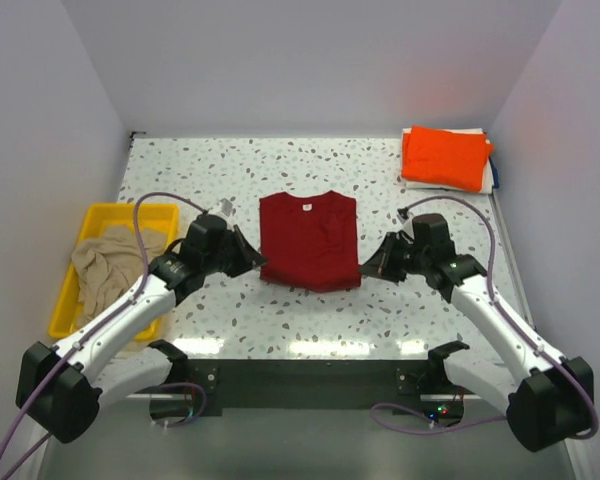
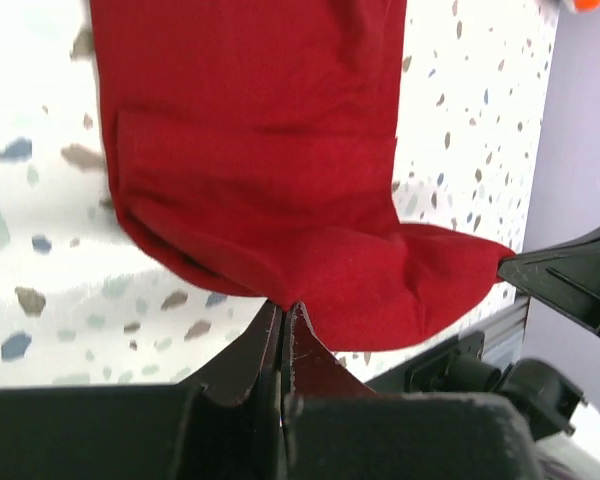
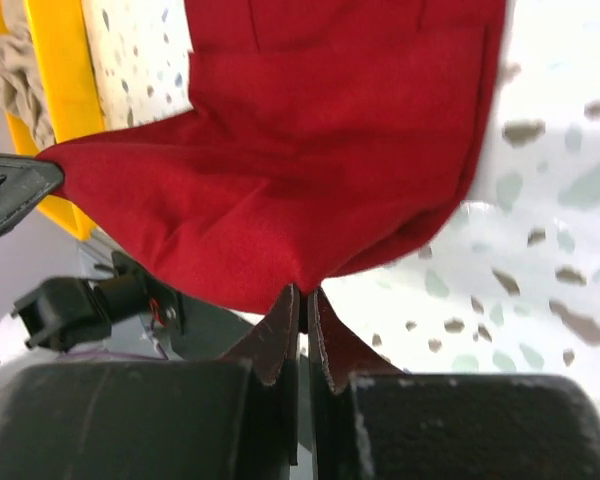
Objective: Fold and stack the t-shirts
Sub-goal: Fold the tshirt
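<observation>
The dark red t-shirt [image 1: 308, 238] was pinched at 7 o'clock by the left gripper [image 1: 252, 263]. At 5 o'clock it was clamped by the right gripper [image 1: 367, 270].

We are looking at a robotics lab bench: plain white panels [image 1: 310, 70] box in a speckled tabletop [image 1: 280, 320], and two cabled robot arms, the left arm [image 1: 120, 320] and the right arm [image 1: 500, 320], sit bolted to a dark mounting plate [image 1: 300, 385] at its near edge.
</observation>
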